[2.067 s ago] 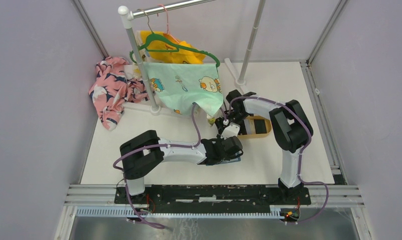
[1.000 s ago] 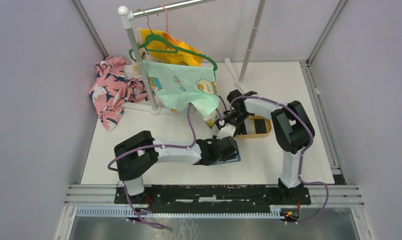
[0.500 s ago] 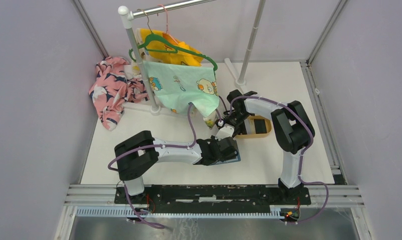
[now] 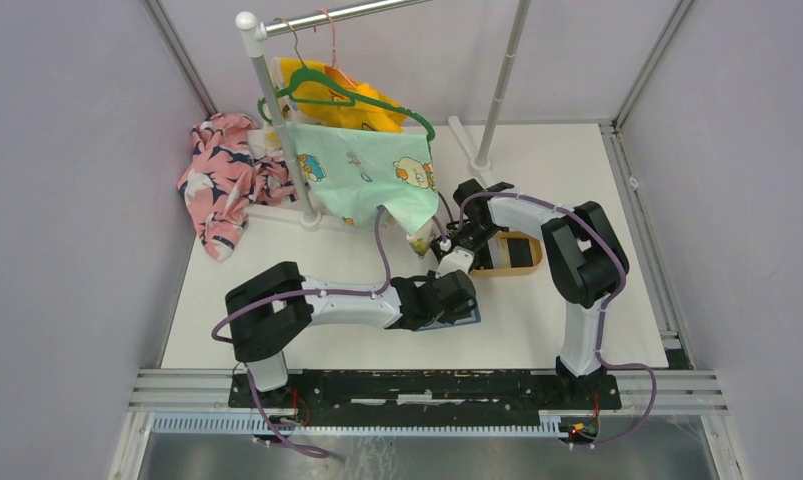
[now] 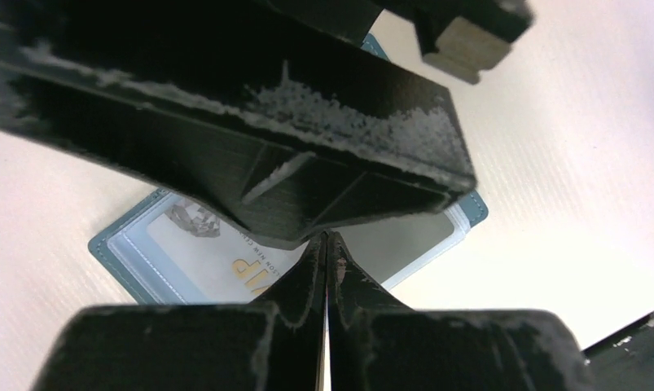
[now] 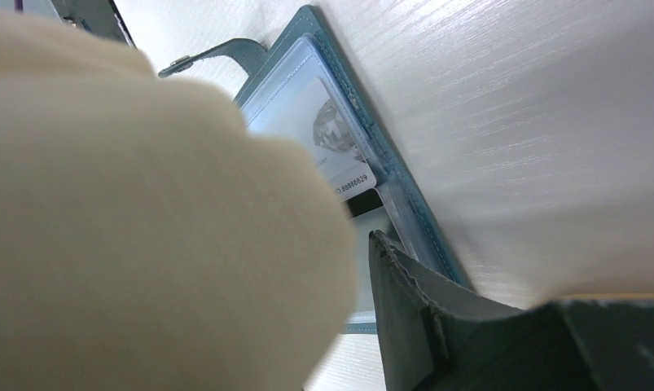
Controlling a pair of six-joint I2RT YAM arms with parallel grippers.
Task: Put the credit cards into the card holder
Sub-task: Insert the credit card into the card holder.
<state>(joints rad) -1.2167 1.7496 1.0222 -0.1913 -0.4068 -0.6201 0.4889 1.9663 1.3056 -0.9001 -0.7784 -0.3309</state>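
Note:
The teal-blue card holder (image 4: 467,318) lies open on the table under both grippers. It also shows in the left wrist view (image 5: 136,244) and the right wrist view (image 6: 307,81), with a pale card (image 6: 331,138) in a clear slot. My left gripper (image 4: 453,300) is right above it, fingers shut tip to tip (image 5: 327,240); only a thin pale line shows between them. My right gripper (image 4: 447,258) hovers at the holder's far edge. One dark finger (image 6: 405,309) shows; a cream blur hides the rest. A dark credit card (image 4: 515,247) lies in the tan tray (image 4: 525,266).
A clothes rack (image 4: 277,110) with a mint garment (image 4: 372,170) on a green hanger and yellow garment on a pink hanger stands just behind the grippers. A floral cloth (image 4: 222,180) lies crumpled at the back left. Grey walls close in both sides.
My left arm's elbow has drifted left and toward the near edge while its gripper stays over the card holder. My right gripper has stayed nearly still. The mint garment has swung a little.

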